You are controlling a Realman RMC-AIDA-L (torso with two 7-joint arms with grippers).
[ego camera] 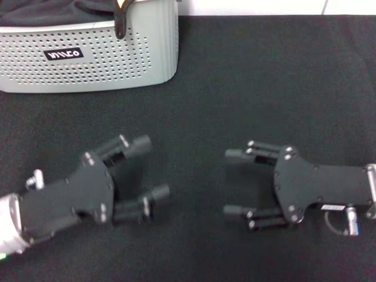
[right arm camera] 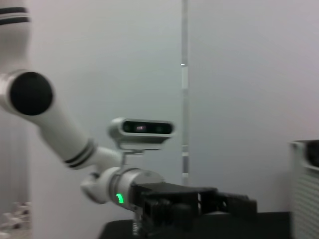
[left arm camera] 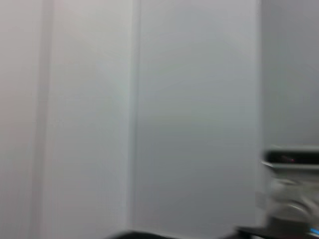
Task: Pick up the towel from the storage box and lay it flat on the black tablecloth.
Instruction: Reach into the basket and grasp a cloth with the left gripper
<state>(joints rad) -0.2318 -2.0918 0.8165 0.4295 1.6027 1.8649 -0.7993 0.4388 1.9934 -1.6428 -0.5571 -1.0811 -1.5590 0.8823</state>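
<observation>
Head view has the storage box (ego camera: 88,56) at the far left on the black tablecloth (ego camera: 252,88), its black label facing us, with dark cloth bunched over its rim; I cannot make out the grey-green towel in there. Nearer and still on the left, the left gripper (ego camera: 154,167) sits well above the cloth with its jaws spread wide and nothing between them, well short of the box. Over to the right, the right gripper (ego camera: 231,183) points toward its partner, jaws equally wide and empty.
</observation>
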